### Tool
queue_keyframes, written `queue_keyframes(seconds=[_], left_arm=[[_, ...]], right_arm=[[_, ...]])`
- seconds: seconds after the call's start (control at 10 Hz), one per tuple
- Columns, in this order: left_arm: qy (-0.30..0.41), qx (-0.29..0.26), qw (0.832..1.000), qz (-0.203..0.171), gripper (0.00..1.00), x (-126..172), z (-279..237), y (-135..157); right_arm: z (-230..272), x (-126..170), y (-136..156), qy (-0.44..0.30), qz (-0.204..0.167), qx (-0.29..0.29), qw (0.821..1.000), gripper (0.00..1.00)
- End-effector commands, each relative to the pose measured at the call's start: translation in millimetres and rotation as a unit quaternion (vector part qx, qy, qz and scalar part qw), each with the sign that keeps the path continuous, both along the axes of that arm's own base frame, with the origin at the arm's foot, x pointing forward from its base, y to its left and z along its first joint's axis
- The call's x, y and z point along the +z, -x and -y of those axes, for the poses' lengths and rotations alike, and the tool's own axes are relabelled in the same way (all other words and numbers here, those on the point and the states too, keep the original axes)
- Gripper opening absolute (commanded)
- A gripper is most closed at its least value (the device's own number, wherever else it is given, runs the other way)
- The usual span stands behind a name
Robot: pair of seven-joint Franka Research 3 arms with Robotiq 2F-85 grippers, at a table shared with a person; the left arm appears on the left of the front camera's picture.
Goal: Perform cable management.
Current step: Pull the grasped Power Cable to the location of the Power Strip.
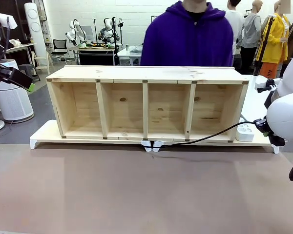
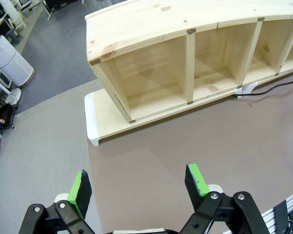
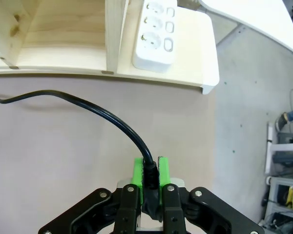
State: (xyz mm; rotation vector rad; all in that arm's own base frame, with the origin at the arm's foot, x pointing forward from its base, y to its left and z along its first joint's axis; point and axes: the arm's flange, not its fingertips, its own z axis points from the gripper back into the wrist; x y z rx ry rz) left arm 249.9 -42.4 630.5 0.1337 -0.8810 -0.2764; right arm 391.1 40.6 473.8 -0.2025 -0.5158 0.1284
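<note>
Pads (image 3: 136, 170) of the right tool (image 3: 150, 178) are clamping tight on the cable (image 3: 107, 115) at what looks like its thicker plug end. From there the cable is curving loosely over the bench (image 3: 63, 170) toward the foot of the shelf (image 3: 63, 29), near the strip (image 3: 154, 36). It is looking light, limp and rubbery, likely sagging wherever unsupported, so the stiffer plug end is seeming the surest hold. Left tool (image 2: 139, 181) is hanging wide and empty over the bench.
</note>
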Motion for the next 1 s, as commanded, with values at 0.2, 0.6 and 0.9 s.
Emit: queue_keyframes(seconds=[0.2,0.6,0.9], left_arm=[[-0.002,-0.001,1.0,0.006,1.0,1,0,-2],[-0.002,-0.001,1.0,0.006,1.0,1,0,-2],[-0.002,-0.001,1.0,0.006,1.0,1,0,-2]], right_arm=[[13,28,-27,0.024,0.066,0.005,0.998,0.15],[26,65,-61,0.06,0.085,0.001,0.995,0.15],[26,62,-100,0.012,0.082,0.046,0.995,0.15]])
